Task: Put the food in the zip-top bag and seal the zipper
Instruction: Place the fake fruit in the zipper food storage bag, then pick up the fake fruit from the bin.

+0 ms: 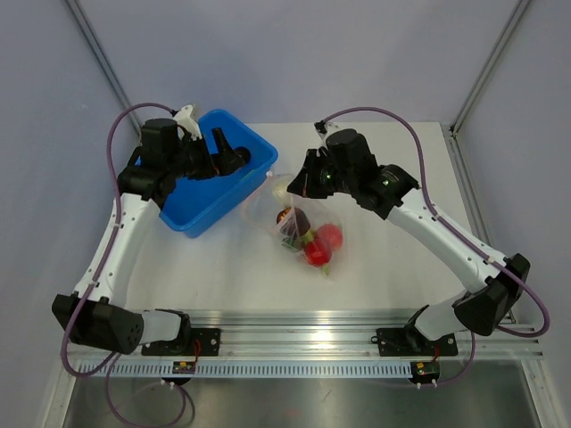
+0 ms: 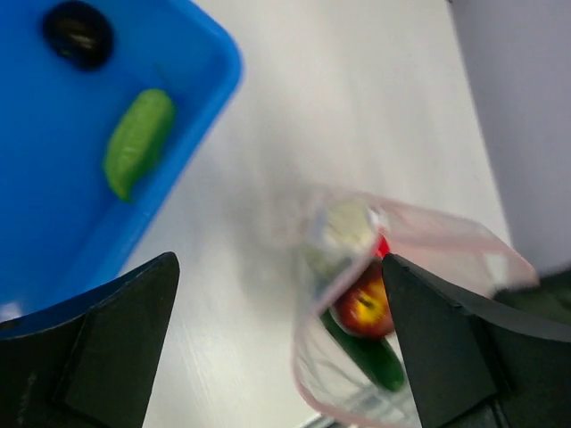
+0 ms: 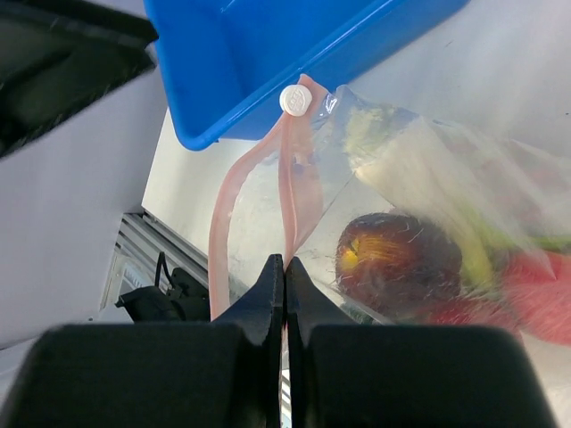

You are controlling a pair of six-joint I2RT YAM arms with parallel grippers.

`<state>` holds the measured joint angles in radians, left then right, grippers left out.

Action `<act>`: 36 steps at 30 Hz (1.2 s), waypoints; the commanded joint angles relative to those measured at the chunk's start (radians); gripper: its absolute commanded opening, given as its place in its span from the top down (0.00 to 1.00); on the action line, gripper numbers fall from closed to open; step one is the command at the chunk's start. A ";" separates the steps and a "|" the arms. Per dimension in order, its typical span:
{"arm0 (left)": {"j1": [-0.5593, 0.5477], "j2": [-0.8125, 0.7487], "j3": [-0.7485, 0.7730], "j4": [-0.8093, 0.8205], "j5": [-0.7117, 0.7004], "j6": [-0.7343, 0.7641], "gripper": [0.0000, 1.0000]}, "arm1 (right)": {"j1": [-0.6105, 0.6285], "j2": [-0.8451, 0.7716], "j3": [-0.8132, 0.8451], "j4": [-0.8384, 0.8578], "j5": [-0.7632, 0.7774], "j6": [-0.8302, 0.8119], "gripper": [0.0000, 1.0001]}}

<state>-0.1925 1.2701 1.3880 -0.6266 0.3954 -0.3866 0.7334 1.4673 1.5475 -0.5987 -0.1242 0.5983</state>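
The clear zip-top bag (image 1: 308,230) lies mid-table holding red fruits (image 1: 330,236), a maroon one (image 1: 296,218) and a pale stalk (image 1: 279,189). My right gripper (image 1: 297,187) is at the bag's mouth. In the right wrist view it (image 3: 285,260) is shut on the pink zipper strip (image 3: 299,178), below the white slider (image 3: 295,99); the maroon fruit (image 3: 397,263) lies inside. My left gripper (image 1: 227,153) hovers open and empty over the blue bin. The left wrist view shows its wide jaws (image 2: 278,263), the bag (image 2: 446,241) with a red fruit (image 2: 364,303) and a green cucumber piece (image 2: 370,357).
The blue bin (image 1: 192,218) stands at the left, touching the bag's mouth end. It holds a green piece (image 2: 138,143) and a dark round one (image 2: 78,34). Metal frame posts rise at the back corners. An aluminium rail runs along the near edge.
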 commanded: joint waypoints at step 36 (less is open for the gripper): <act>0.123 1.239 0.939 0.013 -0.067 -0.020 0.04 | 0.011 0.111 0.145 -0.084 0.049 -0.071 1.00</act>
<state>-0.0662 2.4870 2.2772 -0.7071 0.2928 -0.3809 0.7341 1.5696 1.6379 -0.6941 -0.0628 0.5476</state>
